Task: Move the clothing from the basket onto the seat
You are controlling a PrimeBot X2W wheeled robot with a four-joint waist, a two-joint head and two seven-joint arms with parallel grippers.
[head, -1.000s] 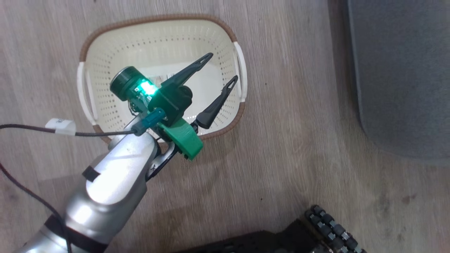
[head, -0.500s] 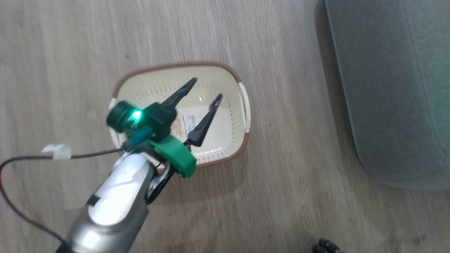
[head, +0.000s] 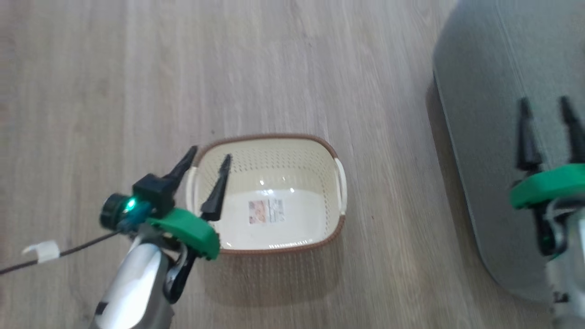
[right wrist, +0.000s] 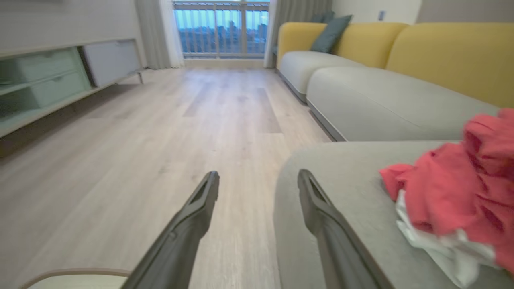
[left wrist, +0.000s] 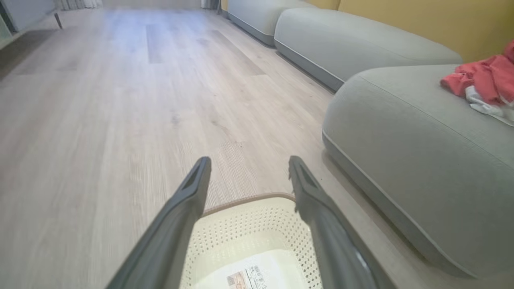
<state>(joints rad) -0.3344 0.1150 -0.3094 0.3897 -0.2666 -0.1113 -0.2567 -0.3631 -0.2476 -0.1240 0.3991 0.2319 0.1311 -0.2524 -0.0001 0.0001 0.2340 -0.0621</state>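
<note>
The cream basket [head: 274, 151] with a brown rim stands on the wood floor, holding nothing but the label sticker on its bottom. My left gripper [head: 210, 155] hangs open over its left end, with nothing between the fingers [left wrist: 188, 200]. The grey seat [head: 484, 151] lies to the right. My right gripper [head: 546, 106] is open above the seat, holding nothing. The red clothing [right wrist: 461, 188] with white trim lies in a heap on the seat, to the right of the right gripper's fingers [right wrist: 317, 208]. In the left wrist view the clothing [left wrist: 484, 82] shows at the far right on the seat [left wrist: 401, 132], with the basket [left wrist: 249, 228] below.
Wood floor [head: 228, 68] spreads around the basket. More grey sofa seats [right wrist: 361, 96] with yellow backs run along the right wall. A low cabinet [right wrist: 44, 76] lines the left wall, with a window [right wrist: 221, 28] at the far end. A black cable [head: 55, 256] trails off my left arm.
The head camera has tilted up, so the basket sits lower and smaller in the picture. My left gripper has drawn back to the basket's left end. My right gripper has come into view over the seat.
</note>
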